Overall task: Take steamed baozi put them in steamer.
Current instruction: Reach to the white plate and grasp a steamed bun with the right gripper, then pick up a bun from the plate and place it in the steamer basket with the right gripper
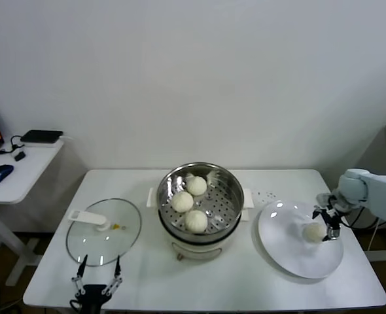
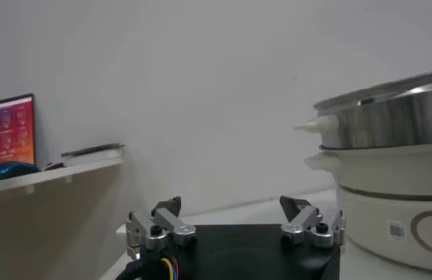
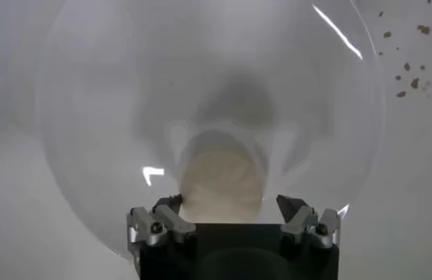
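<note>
The steamer (image 1: 227, 185) stands mid-table on its cream pot base and holds three baozi (image 1: 196, 186) (image 1: 182, 201) (image 1: 196, 221). A fourth baozi (image 1: 313, 231) lies on the white plate (image 1: 294, 255) at the right. My right gripper (image 1: 328, 226) hangs right over that bun with its fingers open on either side; in the right wrist view the bun (image 3: 222, 182) sits between the open fingertips (image 3: 230, 205), one finger close against it. My left gripper (image 1: 98, 278) is open and empty at the table's front-left edge; it also shows in the left wrist view (image 2: 231, 207).
A round glass lid (image 1: 105, 230) with a white handle lies on the table left of the steamer. A side desk (image 1: 16, 171) with a mouse and a dark device stands far left. The pot base (image 2: 398, 217) looms beside my left gripper.
</note>
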Controlling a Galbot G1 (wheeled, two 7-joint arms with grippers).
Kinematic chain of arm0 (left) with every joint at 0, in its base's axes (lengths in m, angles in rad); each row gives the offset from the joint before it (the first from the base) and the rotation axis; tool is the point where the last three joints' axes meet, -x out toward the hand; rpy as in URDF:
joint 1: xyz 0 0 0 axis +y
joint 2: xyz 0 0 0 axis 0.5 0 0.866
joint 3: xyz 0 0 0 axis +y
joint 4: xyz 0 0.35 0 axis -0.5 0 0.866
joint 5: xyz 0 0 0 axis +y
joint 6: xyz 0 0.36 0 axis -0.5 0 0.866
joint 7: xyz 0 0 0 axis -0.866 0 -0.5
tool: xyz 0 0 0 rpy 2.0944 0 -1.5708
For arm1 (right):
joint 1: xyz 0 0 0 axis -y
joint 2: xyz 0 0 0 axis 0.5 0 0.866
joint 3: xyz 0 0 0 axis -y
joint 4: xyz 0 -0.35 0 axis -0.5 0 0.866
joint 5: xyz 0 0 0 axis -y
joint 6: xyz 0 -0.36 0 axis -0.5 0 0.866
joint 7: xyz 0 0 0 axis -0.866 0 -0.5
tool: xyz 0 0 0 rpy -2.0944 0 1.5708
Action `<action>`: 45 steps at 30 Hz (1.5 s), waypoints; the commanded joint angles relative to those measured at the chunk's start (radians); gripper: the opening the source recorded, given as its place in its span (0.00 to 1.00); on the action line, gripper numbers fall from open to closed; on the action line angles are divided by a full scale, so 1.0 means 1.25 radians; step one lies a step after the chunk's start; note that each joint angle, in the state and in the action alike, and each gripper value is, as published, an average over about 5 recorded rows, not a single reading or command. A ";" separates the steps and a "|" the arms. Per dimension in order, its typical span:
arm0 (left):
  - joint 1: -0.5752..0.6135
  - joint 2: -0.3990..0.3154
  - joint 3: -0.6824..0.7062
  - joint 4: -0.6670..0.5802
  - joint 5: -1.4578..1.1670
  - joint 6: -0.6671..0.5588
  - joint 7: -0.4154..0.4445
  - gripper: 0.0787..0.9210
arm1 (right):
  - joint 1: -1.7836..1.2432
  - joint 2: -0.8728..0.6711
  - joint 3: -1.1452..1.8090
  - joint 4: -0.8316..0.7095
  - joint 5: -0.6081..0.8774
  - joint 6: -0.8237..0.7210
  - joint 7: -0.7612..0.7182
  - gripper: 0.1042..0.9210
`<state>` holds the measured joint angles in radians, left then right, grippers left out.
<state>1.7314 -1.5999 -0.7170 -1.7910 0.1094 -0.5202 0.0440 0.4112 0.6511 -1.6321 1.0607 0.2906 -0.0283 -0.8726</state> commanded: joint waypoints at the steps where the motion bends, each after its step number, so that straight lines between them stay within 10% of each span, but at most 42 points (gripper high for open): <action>1: 0.003 0.001 -0.003 -0.004 -0.001 0.002 0.000 0.88 | -0.018 0.001 0.020 -0.007 -0.010 -0.001 -0.007 0.85; 14: 0.011 0.006 -0.002 -0.012 -0.002 0.002 0.000 0.88 | 0.152 -0.015 -0.124 0.077 0.076 -0.005 -0.034 0.50; 29: 0.012 0.012 0.007 -0.029 -0.002 0.005 0.004 0.88 | 0.763 0.202 -0.472 0.319 0.438 -0.049 -0.109 0.53; 45: 0.009 0.017 0.011 -0.046 -0.002 0.009 0.009 0.88 | 0.545 0.326 -0.142 0.381 0.545 -0.266 0.054 0.55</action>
<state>1.7408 -1.5793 -0.7039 -1.8443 0.1061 -0.5090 0.0541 1.1983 0.9414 -1.9973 1.4797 0.8651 -0.2071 -0.9243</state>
